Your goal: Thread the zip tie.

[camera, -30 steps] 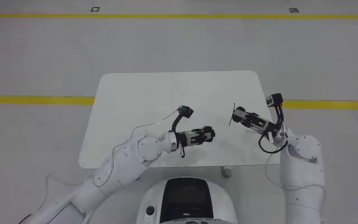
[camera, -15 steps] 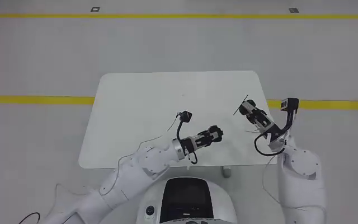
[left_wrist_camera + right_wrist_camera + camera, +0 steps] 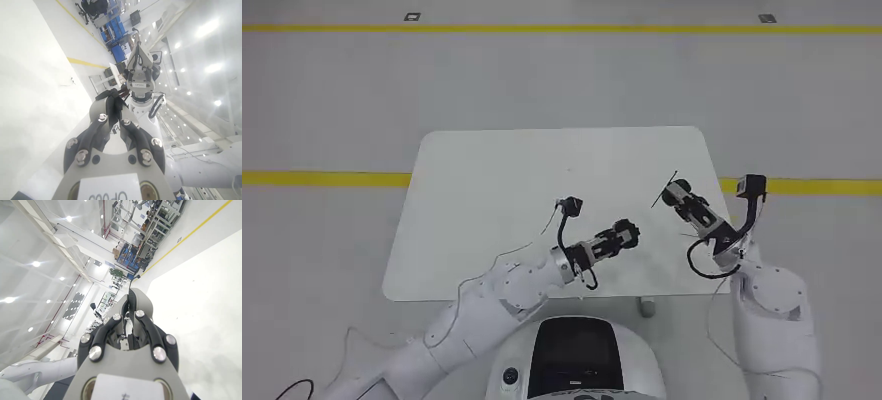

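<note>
While my right gripper point(image 3: 673, 191) hangs over the bench point(image 3: 492, 200), its fingers are pressed together on the zip tie point(image 3: 132, 300), a black ribbed strip pinched flat between the two grey fingertips. A thin length of the tie pokes out beyond those fingertips and ends in a small dark blocky tip; it is raised off the bench surface and touches nothing else. From above, the tie shows as a fine dark line crossing just ahead of the right gripper's tips. My left gripper point(image 3: 629, 232) sits near the right one but clearly apart from it, with open bench showing between the two, and its tips are turned toward the right gripper's side. Its fingers are drawn together as well, and some black material is bunched between and just past their tips; I cannot tell whether that is the fingers' own padding or something held there. Seen from my left wrist, the right gripper stands straight ahead of the left one and farther off, its tapered tips pointing away with the slim tie rising beyond them. A small dark speck point(image 3: 73, 80) lies on the bench off to the side of the left gripper, well apart from its fingers.
</note>
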